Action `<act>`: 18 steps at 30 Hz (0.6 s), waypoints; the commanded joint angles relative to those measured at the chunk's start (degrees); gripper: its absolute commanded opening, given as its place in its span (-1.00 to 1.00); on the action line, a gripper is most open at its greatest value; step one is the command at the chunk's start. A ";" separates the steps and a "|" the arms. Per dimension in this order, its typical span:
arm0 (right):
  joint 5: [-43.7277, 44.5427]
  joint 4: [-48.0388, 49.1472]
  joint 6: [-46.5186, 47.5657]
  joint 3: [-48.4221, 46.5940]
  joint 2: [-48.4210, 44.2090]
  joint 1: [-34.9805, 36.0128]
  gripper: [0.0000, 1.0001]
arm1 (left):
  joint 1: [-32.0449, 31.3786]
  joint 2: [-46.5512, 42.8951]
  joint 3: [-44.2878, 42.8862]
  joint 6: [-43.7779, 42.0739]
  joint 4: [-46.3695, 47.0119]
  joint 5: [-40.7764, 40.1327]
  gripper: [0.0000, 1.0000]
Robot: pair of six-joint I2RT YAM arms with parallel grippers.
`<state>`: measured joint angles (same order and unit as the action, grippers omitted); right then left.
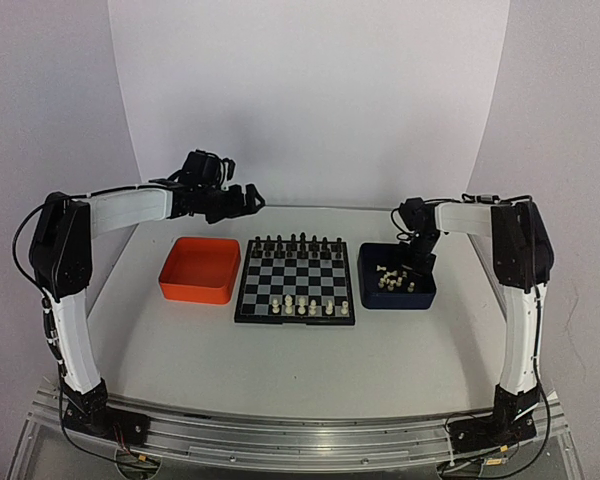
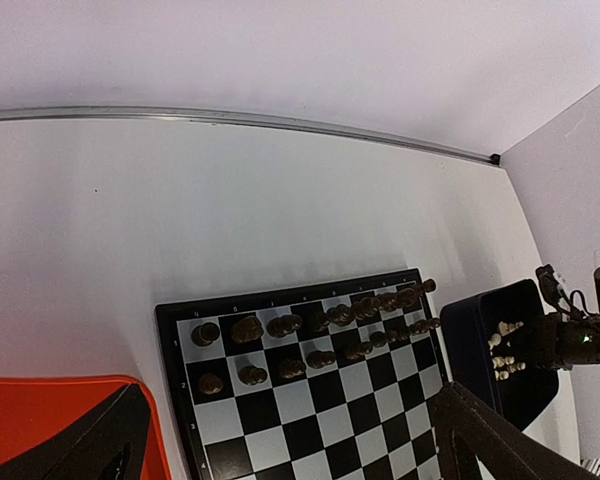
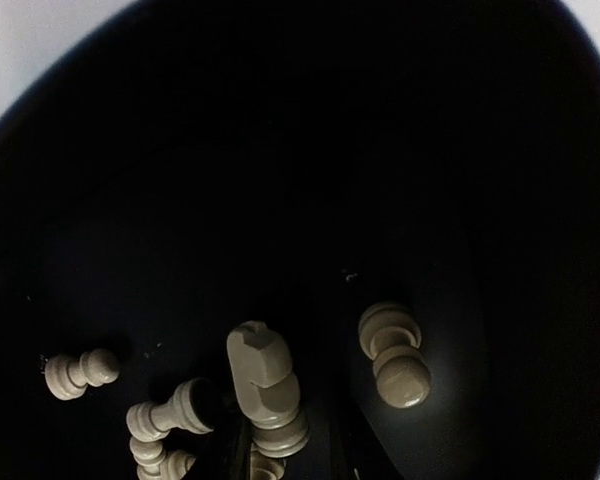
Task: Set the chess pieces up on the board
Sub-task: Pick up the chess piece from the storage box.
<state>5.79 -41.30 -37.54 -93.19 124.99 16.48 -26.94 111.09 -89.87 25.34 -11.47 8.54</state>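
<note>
As seen from above, the board (image 1: pixel 295 283) is set between an orange tray (image 1: pixel 198 270) and a dark blue tray (image 1: pixel 427 297), with some cream chess pieces (image 1: pixel 307 305) stood on its near rows and others lying in the blue tray under the right claw (image 1: pixel 417 272). From the left wrist, the left claw (image 2: pixel 288 395) is shown spread wide above the board. From the right wrist, loose pieces are seen in the tray, but whether that claw is clamped on one cannot be told.

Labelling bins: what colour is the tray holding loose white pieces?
Dark blue square tray; clearest in top external view.
</note>
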 commanded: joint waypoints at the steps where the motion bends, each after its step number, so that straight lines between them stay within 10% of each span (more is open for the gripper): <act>1: -2.16 -1.35 1.79 0.67 -3.08 1.18 -0.55 | 0.31 0.73 -3.50 -0.62 1.18 0.99 0.99; 18: 1.35 -1.33 9.16 -1.83 -1.39 1.19 -0.92 | 0.75 1.36 -4.17 -1.17 1.09 2.94 0.99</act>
<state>5.60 -41.42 -32.81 -93.19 124.95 17.41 -26.55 112.84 -91.81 25.28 -11.49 10.41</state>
